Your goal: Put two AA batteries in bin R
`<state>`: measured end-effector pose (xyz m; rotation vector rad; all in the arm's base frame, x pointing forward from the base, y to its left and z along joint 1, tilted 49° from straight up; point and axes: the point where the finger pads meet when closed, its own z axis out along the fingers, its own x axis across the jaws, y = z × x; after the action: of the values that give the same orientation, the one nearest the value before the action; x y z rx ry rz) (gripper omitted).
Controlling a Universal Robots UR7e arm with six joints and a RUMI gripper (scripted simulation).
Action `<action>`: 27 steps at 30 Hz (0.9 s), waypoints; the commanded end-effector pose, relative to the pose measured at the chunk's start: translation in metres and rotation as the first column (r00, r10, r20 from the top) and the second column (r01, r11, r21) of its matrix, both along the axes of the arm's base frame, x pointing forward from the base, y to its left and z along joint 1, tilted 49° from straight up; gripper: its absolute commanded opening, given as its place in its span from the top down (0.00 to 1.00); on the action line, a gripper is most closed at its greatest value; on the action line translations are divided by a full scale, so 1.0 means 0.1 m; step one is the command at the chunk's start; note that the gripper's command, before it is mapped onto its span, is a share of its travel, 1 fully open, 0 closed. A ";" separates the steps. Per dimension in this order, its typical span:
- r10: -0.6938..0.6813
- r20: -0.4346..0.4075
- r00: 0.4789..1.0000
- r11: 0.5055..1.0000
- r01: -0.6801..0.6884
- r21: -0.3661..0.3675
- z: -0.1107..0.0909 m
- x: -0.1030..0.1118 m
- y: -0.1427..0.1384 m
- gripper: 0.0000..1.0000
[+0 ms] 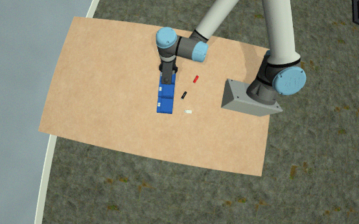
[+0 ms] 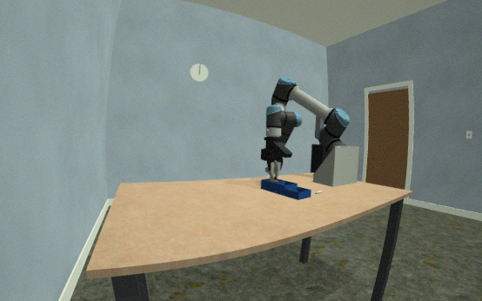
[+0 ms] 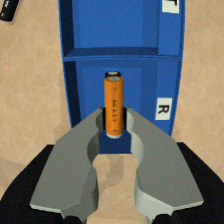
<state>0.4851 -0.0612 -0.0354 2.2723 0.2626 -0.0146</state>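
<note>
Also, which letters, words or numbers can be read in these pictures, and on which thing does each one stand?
"R": white label on the wall of the near blue bin.
White label on the far bin: cut off, not readable.
Dark print on the orange battery in the gripper: too blurred to read.

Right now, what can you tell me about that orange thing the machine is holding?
It is an orange AA battery, a smooth cylinder with dark print along its side and a pale metal cap at the far end. The gripper has its grey jaws shut on the near end. It hangs above the blue bin compartment marked R, touching nothing but the jaws.
</note>
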 end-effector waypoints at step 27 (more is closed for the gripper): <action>0.001 0.001 1.000 1.000 -0.001 0.000 -0.02 -0.01 -0.02 0.83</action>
<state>0.4842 -0.0635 -0.0376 2.2724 0.2633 -0.0136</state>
